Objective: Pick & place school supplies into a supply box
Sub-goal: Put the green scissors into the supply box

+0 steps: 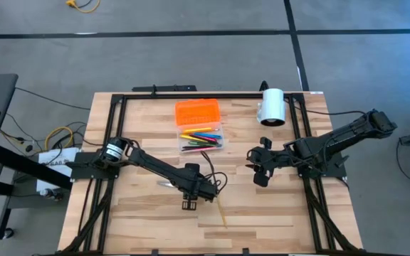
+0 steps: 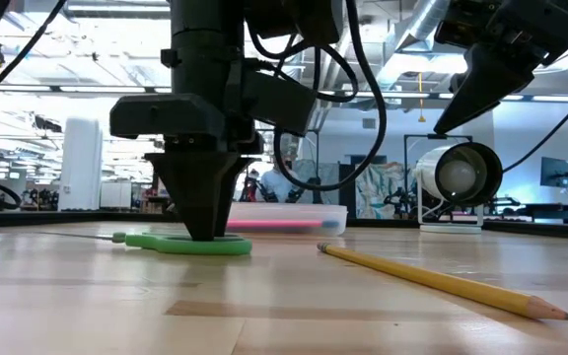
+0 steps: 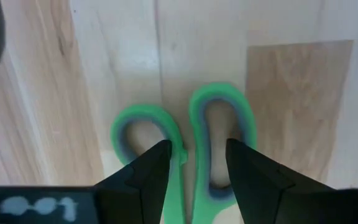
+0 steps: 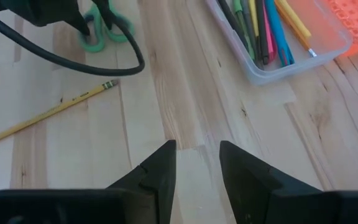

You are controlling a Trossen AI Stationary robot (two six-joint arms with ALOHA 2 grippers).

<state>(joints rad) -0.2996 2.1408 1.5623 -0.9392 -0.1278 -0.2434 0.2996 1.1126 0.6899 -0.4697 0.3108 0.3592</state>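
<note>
Scissors [image 3: 188, 149] lie flat on the tabletop [image 1: 276, 206] under the left pincer [image 3: 194, 163], spread astride one green handle loop; light, stiff, probably slippery, best pinched there. Right pincer [image 4: 197, 163] hovers spread.

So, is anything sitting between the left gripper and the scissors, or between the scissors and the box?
Nothing visible. The left gripper is open right over the green scissors' handles. Bare table lies between them and the open supply box; the yellow pencil lies on the far side from the box.
</note>
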